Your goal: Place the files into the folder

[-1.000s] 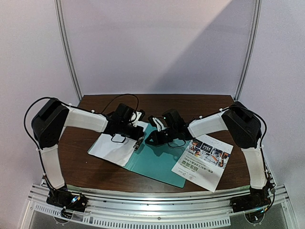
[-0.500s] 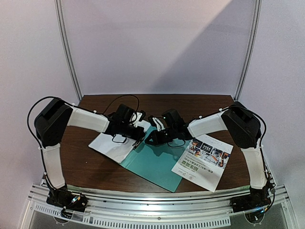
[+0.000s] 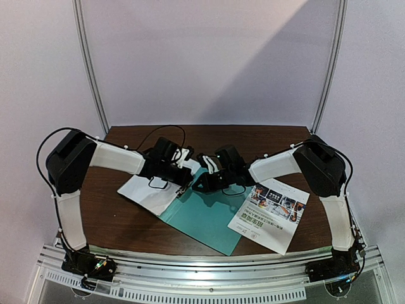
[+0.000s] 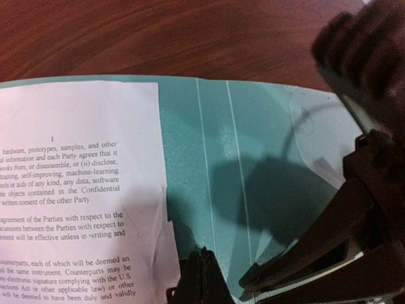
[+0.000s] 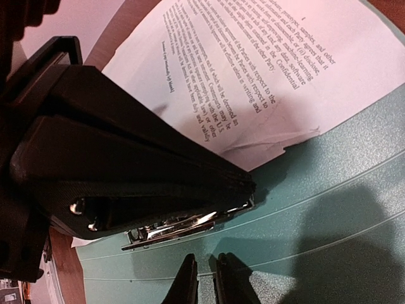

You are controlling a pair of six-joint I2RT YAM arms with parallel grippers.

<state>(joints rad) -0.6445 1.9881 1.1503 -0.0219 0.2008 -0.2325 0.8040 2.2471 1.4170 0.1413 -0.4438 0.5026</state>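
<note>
Teal folder (image 3: 205, 218) lies open mid-table (image 3: 114, 221), with one metal clip (image 5: 180, 227) on the spine. One text sheet (image 3: 147, 193) lies on the folder's left flap, its edge crumpled by the spine. One photo sheet (image 3: 269, 215) lies with its left part over the folder's right flap, the rest on the table to the right. Two sheets total. Both arms reach in over the spine, wrists close together. Left gripper (image 4: 201, 272) is clenched, tip beside the clip. Right gripper (image 5: 202, 271) hangs over bare folder, fingers nearly together; can't tell if it grasps anything.
</note>
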